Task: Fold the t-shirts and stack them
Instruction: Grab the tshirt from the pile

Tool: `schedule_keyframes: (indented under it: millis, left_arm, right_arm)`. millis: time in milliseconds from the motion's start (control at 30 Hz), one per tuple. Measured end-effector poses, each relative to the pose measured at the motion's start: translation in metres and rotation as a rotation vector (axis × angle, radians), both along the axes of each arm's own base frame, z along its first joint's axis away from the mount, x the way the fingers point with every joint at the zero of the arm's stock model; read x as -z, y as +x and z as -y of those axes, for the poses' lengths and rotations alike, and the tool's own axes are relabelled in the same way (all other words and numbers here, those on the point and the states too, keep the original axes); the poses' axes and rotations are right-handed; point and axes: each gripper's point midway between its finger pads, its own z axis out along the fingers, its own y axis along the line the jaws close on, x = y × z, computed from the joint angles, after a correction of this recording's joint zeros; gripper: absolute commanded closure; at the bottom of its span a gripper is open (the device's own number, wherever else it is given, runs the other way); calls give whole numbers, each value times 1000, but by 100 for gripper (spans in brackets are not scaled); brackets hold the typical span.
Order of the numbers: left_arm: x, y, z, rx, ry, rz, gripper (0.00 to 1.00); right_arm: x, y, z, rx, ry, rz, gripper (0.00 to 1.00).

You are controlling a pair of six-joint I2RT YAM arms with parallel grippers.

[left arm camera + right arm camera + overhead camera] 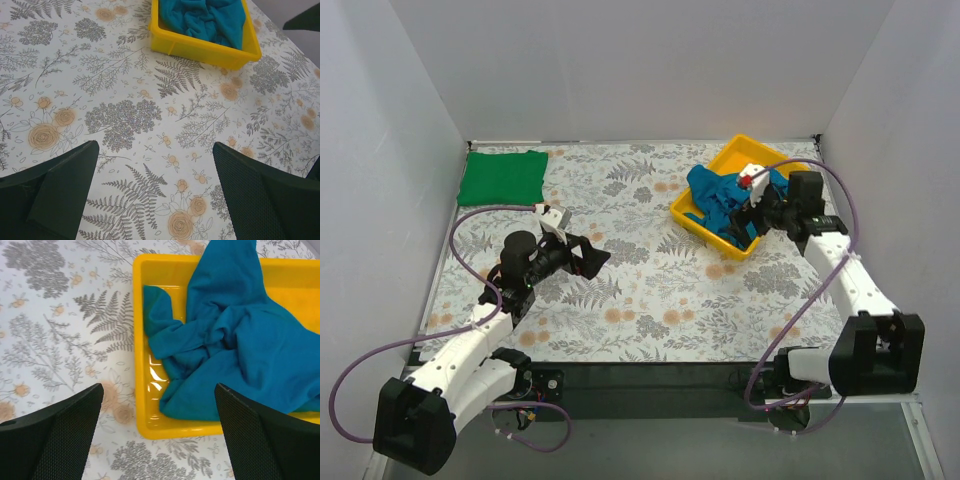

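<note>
A bright green t-shirt (502, 177) lies folded flat at the table's back left corner. The teal-blue t-shirt (718, 198) is crumpled in a yellow tray (744, 148) at the back right, and it also shows in the left wrist view (210, 20) and the right wrist view (235, 340). My right gripper (752, 213) hovers open over the tray's near corner (159, 390), nothing between its fingers. Over the mid-left of the table my left gripper (594, 258) stands open and empty (155, 150), pointing toward the tray (200, 50).
A floral cloth (640, 270) covers the table. White walls close in the left, back and right sides. The tray's yellow rim (142, 315) stands up around the teal shirt.
</note>
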Motion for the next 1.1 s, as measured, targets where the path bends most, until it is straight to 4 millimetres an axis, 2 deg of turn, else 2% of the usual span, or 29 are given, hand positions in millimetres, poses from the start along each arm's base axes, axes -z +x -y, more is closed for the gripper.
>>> schedule_keyframes:
  millis: [67,167,400,467,500,533,600,633,733,800,833,900,933,1000,1067,1100]
  left_arm:
    - [2,0,-1,-2,6,-2,2]
    - [4,0,-2,-5,14,-9,2]
    - [8,1,-2,-5,25,-16,2]
    - [8,1,-2,-6,27,-14,2]
    - [8,1,-3,-8,28,-14,2]
    - [8,1,-3,-9,29,-14,2]
    - [8,2,-3,-13,32,-12,2]
    - [8,2,-4,-15,33,-12,2]
    - [9,3,-5,-20,34,-12,2]
    - [9,3,-5,-23,36,-14,2]
    - [9,3,-5,-23,37,-14,3]
    - [10,3,-5,-24,38,-16,4]
    - [10,3,-6,-26,40,-14,5]
    - [9,4,-7,-32,44,-8,6]
    - [8,5,-10,-49,50,1,8]
    - [7,6,-12,-59,55,6,9]
  right_arm:
    - [2,23,-10,1,-65,-8,2]
    - [19,53,-11,49,-181,-33,4]
    - [88,105,19,227,-466,-159,17]
    - [105,118,29,276,-523,-190,28]
    - [115,123,32,293,-544,-207,39]
    - [123,124,34,298,-560,-224,73]
    - [136,121,34,294,-563,-266,93]
    - [139,118,33,289,-560,-283,99]
    - [134,113,25,258,-520,-303,99]
    - [117,108,15,221,-471,-290,99]
    - [103,105,9,199,-440,-274,99]
    - [56,102,-7,132,-352,-198,99]
    - [24,100,-17,90,-304,-141,99]
    - [-52,92,-41,-22,-186,10,99]
    - [-136,72,-65,-151,-70,182,99]
    - [-175,56,-77,-227,-8,266,99]
